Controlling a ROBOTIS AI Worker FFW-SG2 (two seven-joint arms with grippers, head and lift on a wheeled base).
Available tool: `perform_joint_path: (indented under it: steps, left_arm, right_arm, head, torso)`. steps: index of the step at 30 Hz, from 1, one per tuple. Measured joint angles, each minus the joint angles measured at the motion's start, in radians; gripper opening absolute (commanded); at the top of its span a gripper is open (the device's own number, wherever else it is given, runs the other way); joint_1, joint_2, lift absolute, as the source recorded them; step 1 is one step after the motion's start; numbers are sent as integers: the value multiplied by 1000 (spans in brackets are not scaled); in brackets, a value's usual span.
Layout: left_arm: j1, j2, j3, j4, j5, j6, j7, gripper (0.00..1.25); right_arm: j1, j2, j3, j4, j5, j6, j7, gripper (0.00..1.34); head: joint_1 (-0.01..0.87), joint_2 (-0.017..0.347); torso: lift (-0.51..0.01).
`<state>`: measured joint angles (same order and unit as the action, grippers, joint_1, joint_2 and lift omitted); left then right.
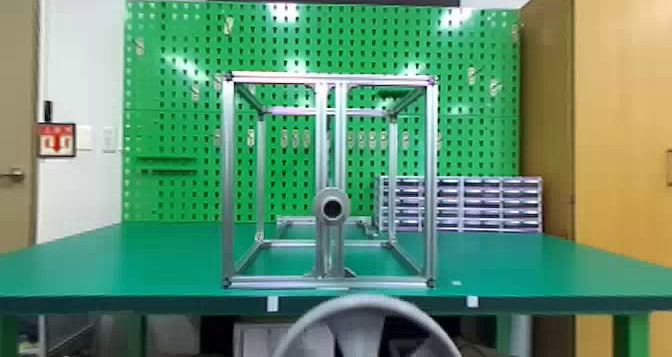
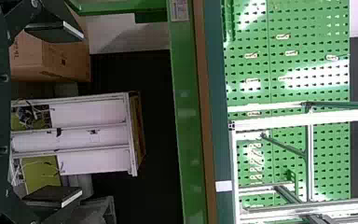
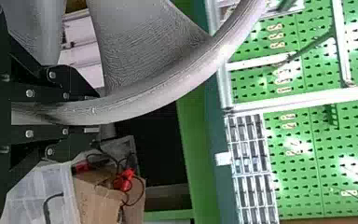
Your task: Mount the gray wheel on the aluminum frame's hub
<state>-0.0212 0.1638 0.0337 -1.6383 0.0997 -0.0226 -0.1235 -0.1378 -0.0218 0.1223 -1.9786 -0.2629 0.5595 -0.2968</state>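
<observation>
Status: the gray wheel (image 1: 362, 326) is not mounted. It is held by its rim in the right gripper (image 3: 97, 112), whose two fingers are closed on either side of that rim in the right wrist view. In the head view the wheel shows at the bottom edge, in front of the worktop (image 1: 125, 261) and lower in the view than the hub (image 1: 332, 195). Its lower part is cut off there, so its full attitude cannot be confirmed.

Aluminum frame (image 1: 431, 181): upright on the worktop near the front edge. The hub sits on the middle uprights, facing the robot, its bore uncovered and nothing fitted on it.

Left gripper (image 2: 80, 114): fingers apart, holding nothing, in front of the worktop.

Done, as far as can be judged: the wheel is picked up and the grip appears firm. Outstanding: raising the wheel to hub height, lining up its center with the hub, sliding it on, seating it and letting go. The task is assessed as in its early part, with all fitting work remaining.

Points to watch: the wheel appears somewhat right of the hub's line, so a leftward correction is probably needed along with the lift. With one gripper on the rim, the wheel might tilt or turn if it meets the hub off center.
</observation>
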Motion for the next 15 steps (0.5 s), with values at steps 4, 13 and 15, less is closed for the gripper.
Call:
perform_joint_path:
  steps: [4, 13, 15]
  left_arm:
    - [1, 2, 0, 0, 0, 2, 0, 1121]
    - [4, 16, -10, 0, 0, 12, 0, 1121]
    - [3, 20, -14, 0, 0, 14, 0, 1121]
  right_arm:
    - [-36, 6, 2, -41, -36, 59, -24, 209]
    - [-131, 20, 1, -108, -95, 160, -58, 209]
    - [-155, 21, 0, -119, -111, 180, -76, 209]
  head:
    - [-5, 6]
    - [-5, 6]
    - [-5, 6]
  torso:
    - [-499]
    - [-499]
    - [-499]
